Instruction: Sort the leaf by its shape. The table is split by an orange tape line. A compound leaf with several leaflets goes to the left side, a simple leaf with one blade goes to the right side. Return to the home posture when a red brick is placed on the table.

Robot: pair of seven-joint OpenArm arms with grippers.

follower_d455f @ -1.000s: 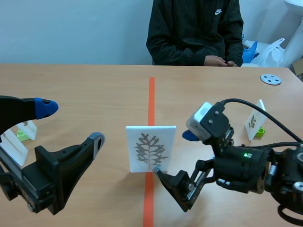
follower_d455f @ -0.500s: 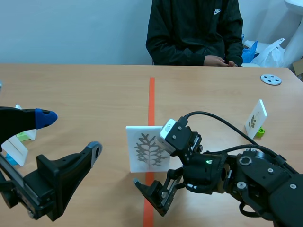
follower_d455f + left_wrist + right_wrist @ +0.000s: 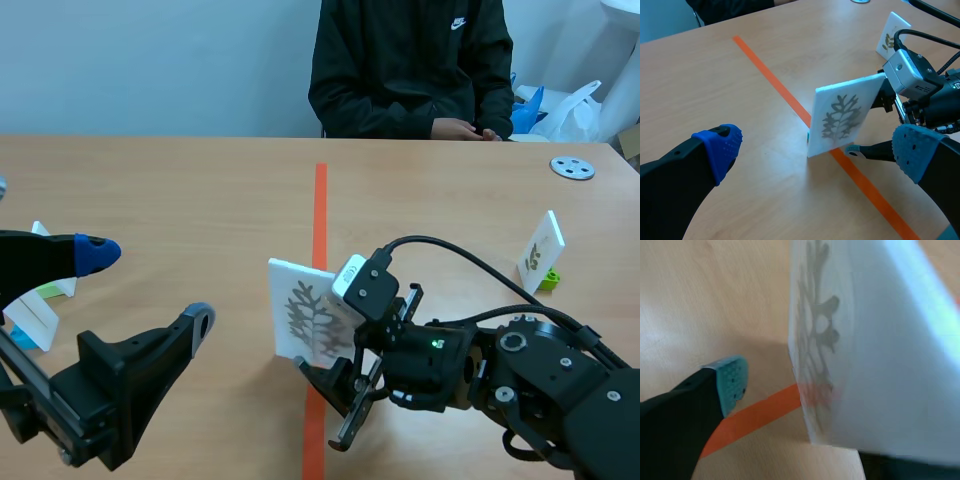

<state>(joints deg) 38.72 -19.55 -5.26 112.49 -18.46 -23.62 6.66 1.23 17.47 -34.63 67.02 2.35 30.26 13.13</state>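
A white card (image 3: pixel 298 312) printed with a grey, many-lobed leaf stands on the orange tape line (image 3: pixel 320 200), leaning over toward the left. My right gripper (image 3: pixel 352 352) straddles the card from the right. In the right wrist view one fingertip pad (image 3: pixel 731 382) stands a gap away from the printed face of the card (image 3: pixel 865 365), while the other finger is hidden behind it, so the right gripper (image 3: pixel 815 425) is open around the card. The left gripper (image 3: pixel 150 285) hangs wide open left of the card (image 3: pixel 840 117), holding nothing; its pads (image 3: pixel 722 147) are far apart.
Another leaf card (image 3: pixel 540 255) on a green brick stands at the right. Small white cards (image 3: pixel 40 290) stand at the far left. A grey disc (image 3: pixel 572 167) lies at the back right. A person in a black jacket (image 3: pixel 410 60) sits across the table.
My right arm slid left until its fingers straddled the card, and the fingers have narrowed. The card now tips left instead of standing upright. The left arm barely moved.
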